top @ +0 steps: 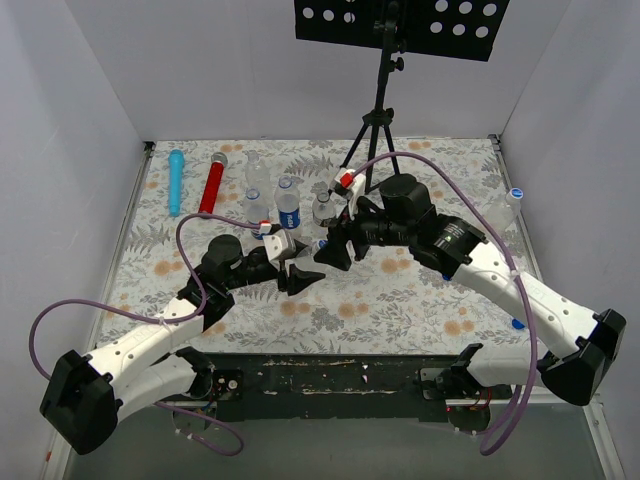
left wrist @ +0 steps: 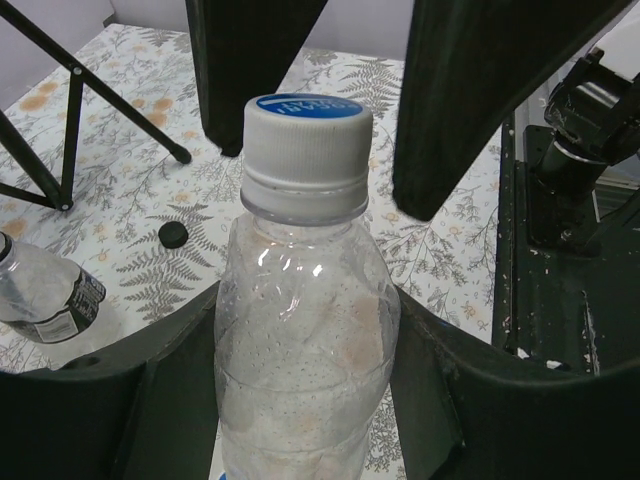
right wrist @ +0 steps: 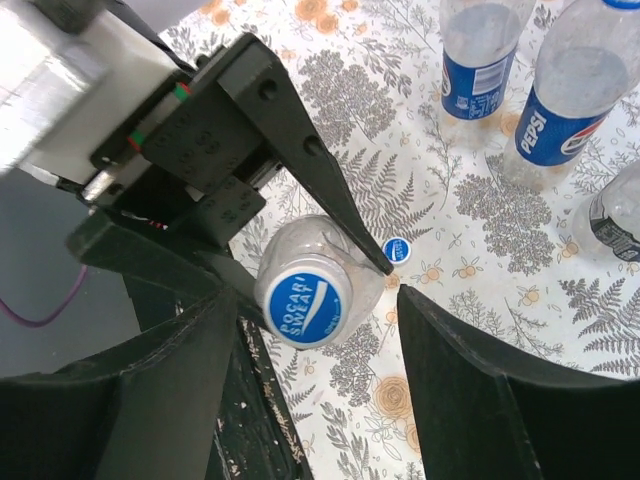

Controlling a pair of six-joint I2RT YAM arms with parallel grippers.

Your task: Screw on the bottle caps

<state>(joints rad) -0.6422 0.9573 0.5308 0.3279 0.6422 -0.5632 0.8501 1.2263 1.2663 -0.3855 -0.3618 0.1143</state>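
Observation:
My left gripper is shut on the body of a clear bottle, which it holds upright. A white screw cap with a blue top sits on the bottle's neck. My right gripper hangs open just above that cap, one finger on each side and neither touching it. Both right fingers show above the cap in the left wrist view. A loose blue cap lies on the cloth beside the bottle. A black cap lies farther off. The two grippers meet at mid-table.
Four clear bottles stand behind the grippers, two with blue labels. A blue cylinder and a red one lie at the far left. A black tripod stand rises at the back. Another bottle stands at the right edge.

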